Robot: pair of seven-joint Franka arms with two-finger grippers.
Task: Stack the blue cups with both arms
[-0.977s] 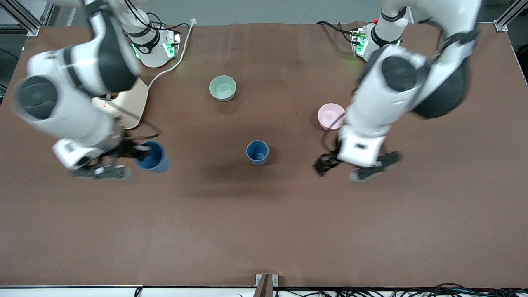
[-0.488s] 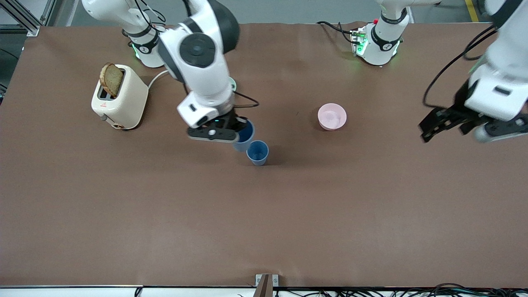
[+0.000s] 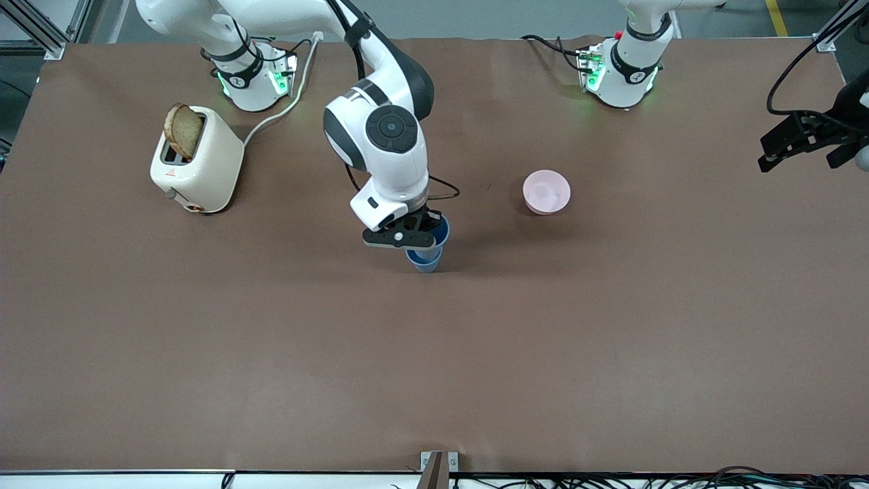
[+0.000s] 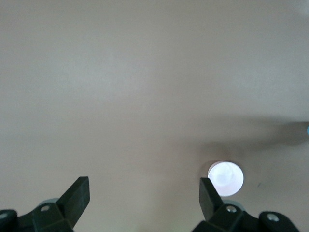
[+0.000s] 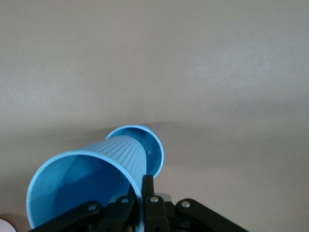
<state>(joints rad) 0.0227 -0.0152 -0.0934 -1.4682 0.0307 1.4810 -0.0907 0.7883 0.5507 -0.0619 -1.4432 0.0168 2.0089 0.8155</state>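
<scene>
Over the middle of the counter (image 3: 271,353), my right pincer (image 3: 414,234) pinches the rim of one blue cup (image 5: 91,186) right above the other blue cup (image 3: 426,261) so it can drop inside, while my left pincer (image 4: 142,193) waits wide open and empty well away from the pink bowl (image 3: 546,191).

The right hand (image 3: 407,234) covers most of the held blue cup (image 3: 440,229) and the rim of the standing blue cup (image 3: 426,261) beneath it. The left hand (image 3: 808,146) is cut off at the front view's edge.
</scene>
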